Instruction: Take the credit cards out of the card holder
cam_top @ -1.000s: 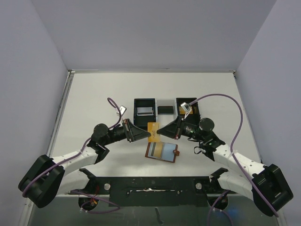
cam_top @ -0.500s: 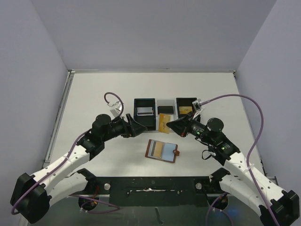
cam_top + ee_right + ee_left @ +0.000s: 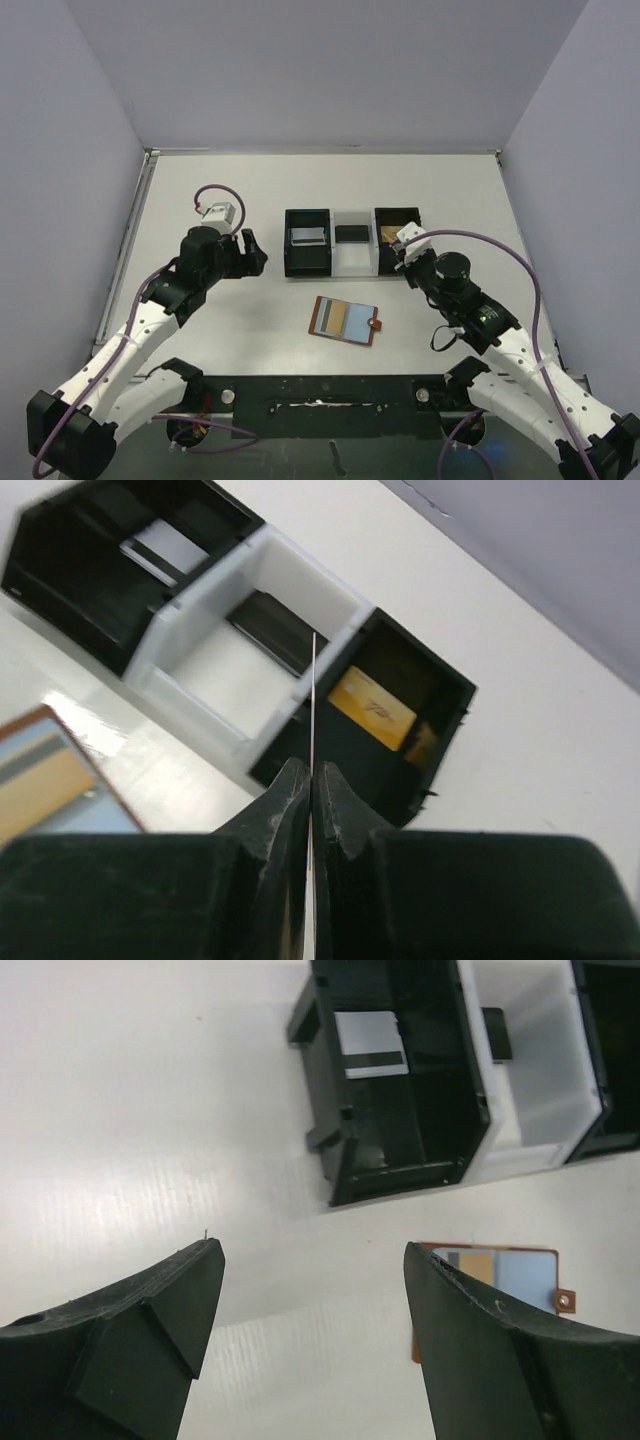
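brown card holder [image 3: 345, 320], blue-grey pockets [image 3: 359, 321], black-and-white tray [image 3: 307, 267]

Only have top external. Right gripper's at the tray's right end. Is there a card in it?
Observer: Yes. Right wrist shows the right gripper shut on a thin card, seen edge-on.
Operator: Where is it relative to the tray?
Observer: In that view the card's edge crosses the tray wall between the white middle compartment and the black right one. I can't tell its height above it.
Operator: Left one holding anything?
Observer: No. Left wrist shows the left gripper wide open and empty.
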### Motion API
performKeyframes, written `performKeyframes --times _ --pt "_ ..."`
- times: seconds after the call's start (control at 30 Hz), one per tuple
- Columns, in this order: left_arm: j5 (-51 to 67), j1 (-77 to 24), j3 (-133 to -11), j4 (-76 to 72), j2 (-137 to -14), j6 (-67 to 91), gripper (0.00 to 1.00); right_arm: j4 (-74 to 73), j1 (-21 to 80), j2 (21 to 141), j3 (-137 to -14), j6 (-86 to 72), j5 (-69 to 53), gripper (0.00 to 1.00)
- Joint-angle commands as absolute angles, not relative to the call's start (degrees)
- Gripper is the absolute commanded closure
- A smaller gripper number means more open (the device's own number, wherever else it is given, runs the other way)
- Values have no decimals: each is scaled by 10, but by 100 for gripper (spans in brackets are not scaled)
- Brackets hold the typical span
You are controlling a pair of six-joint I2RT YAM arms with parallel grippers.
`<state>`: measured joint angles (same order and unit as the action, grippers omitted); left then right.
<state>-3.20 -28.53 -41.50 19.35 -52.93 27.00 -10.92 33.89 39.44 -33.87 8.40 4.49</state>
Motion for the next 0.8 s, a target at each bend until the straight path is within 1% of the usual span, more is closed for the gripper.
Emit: performKeyframes --times 0.0,0.07,0.1,0.2,0.3,0.5,0.77 --pt "17 -201 -420 187 -534 213 27 -119 322 434 -374 275 120 100" --pt "49 -168 -417 185 -543 204 27 -122 291 461 -383 317 84 100" --pt "55 -157 -415 184 -545 200 27 -127 268 475 -388 338 37 100" --pt "66 -151 -398 172 -543 192 27 -130 204 510 -408 387 -80 100" --pt "74 -152 -395 168 -541 191 27 -139 175 550 -436 433 -133 100" --pt "66 -153 -392 165 -538 192 27 -170 166 631 -472 534 -150 100" --pt "58 -152 -395 169 -544 195 26 -157 156 704 -498 566 -104 100"
